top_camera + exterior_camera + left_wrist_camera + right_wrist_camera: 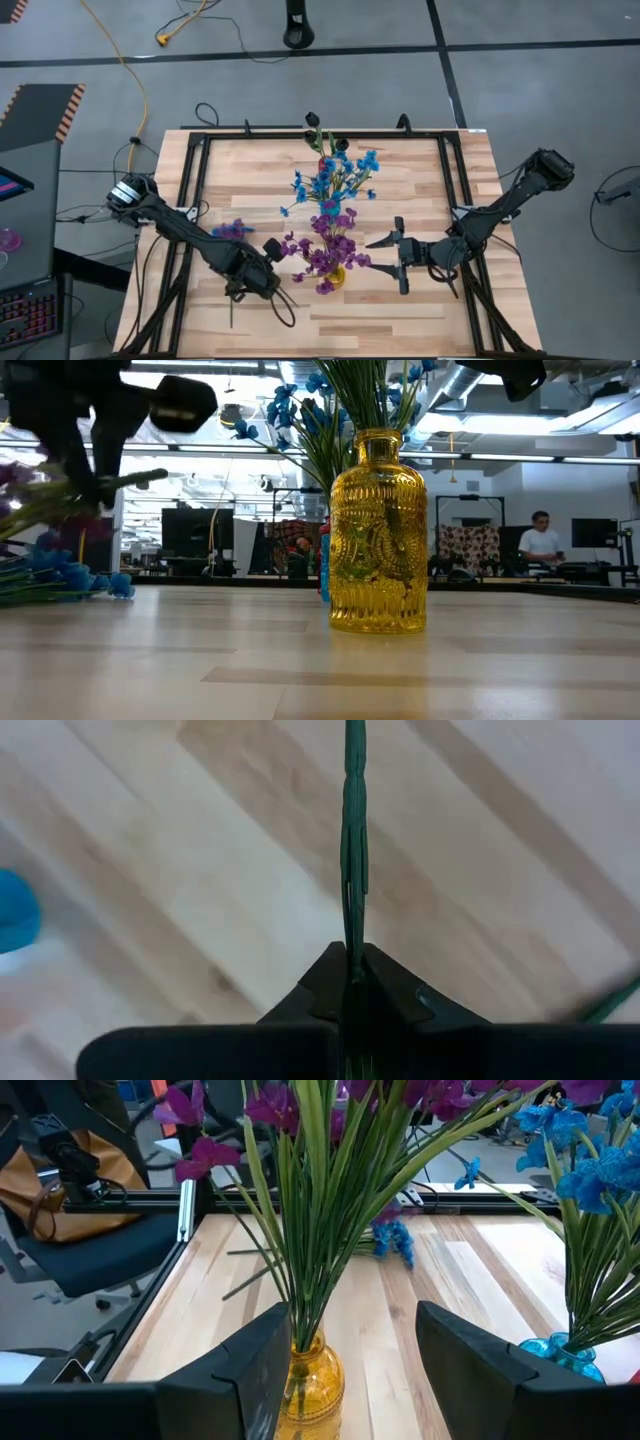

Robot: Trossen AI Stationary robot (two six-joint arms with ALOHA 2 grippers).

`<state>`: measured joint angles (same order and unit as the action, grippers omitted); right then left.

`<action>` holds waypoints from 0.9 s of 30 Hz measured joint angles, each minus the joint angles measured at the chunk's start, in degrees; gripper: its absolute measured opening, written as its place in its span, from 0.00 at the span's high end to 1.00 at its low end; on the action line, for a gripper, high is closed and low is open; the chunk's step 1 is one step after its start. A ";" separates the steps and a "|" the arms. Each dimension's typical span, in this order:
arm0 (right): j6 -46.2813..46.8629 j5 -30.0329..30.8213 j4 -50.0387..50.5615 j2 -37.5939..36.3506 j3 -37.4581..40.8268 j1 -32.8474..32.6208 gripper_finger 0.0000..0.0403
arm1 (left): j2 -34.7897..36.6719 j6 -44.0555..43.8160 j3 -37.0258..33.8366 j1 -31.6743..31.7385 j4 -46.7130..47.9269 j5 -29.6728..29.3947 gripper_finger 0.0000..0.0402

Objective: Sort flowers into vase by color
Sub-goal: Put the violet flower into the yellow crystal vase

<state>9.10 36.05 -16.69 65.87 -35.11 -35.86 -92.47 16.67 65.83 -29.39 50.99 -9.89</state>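
Pale wooden planks of the table (420, 300) carry a yellow glass vase (378, 530) near the middle of the front half, crowded with purple flowers (330, 245); a blue vase (560, 1352) with blue flowers (335, 175) stands just behind it. The left gripper (268, 272) sits clamped on one thin green stem (354, 840), close to the yellow vase on its left-edge side. More loose sprigs (232, 230) lie toward the left edge. The right gripper (398, 255) hangs with jaws spread near the vase's other side. The held stem looks straight, but it may snag the packed purple blooms, miss the narrow neck, or nudge the vase over.
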 joint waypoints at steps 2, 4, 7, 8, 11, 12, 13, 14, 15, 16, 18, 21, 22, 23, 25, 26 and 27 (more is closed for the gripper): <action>0.00 0.00 -0.02 0.00 0.00 0.00 0.40 | 0.02 0.23 1.84 0.05 1.93 -1.44 0.98; 0.00 0.00 0.00 0.02 0.00 0.00 0.40 | 0.02 0.58 3.94 0.15 4.19 -2.76 0.98; 0.00 0.00 0.00 0.01 0.00 -0.01 0.40 | 0.02 2.85 7.36 0.13 6.32 -4.85 0.98; 0.00 0.00 -0.02 0.02 0.00 0.00 0.40 | 0.02 3.55 8.39 0.13 6.90 -5.36 0.98; 0.00 0.00 -0.02 0.02 0.00 0.00 0.40 | 0.02 4.32 11.33 0.13 9.20 -6.10 0.98; 0.00 0.00 -0.01 0.02 0.00 -0.01 0.40 | 0.02 4.33 12.13 0.13 9.19 -6.12 0.98; 0.00 0.00 0.00 0.02 0.00 -0.01 0.40 | 0.02 4.30 12.79 0.13 9.41 -6.23 0.98; 0.00 0.00 -0.02 0.02 0.00 0.00 0.40 | 0.02 4.29 13.19 0.13 9.62 -6.26 0.98; 0.00 0.00 -0.02 0.02 0.00 0.00 0.40 | 0.02 4.28 13.42 0.14 9.45 -6.19 0.98; 0.00 0.00 0.00 0.02 0.00 0.00 0.40 | 0.02 4.30 13.47 0.15 8.82 -5.99 0.98; 0.00 0.00 -0.02 0.02 0.00 0.00 0.40 | 0.00 5.17 13.47 0.15 8.40 -5.88 0.98; 0.00 0.00 -0.01 0.02 0.00 0.00 0.40 | -0.41 8.86 13.42 0.02 7.00 -6.05 0.98; 0.00 0.00 0.01 0.02 0.00 -0.02 0.40 | -0.42 10.54 12.86 -0.04 5.85 -6.06 0.98; 0.00 0.00 0.00 0.02 0.00 0.00 0.40 | -0.42 12.48 12.22 -0.04 4.46 -6.11 0.98; 0.00 0.00 0.09 0.02 0.00 -0.02 0.40 | -0.44 16.89 10.91 -0.04 1.30 -6.23 0.98; 0.00 0.00 0.13 0.02 0.00 -0.01 0.40 | -0.47 19.16 10.54 -0.04 1.00 -6.21 0.98; 0.00 0.00 0.11 0.02 0.00 0.00 0.40 | -0.48 20.98 10.17 -0.04 0.92 -6.23 0.98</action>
<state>9.10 36.05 -16.58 65.89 -35.11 -35.86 -92.95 37.65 76.00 -29.43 51.92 -16.12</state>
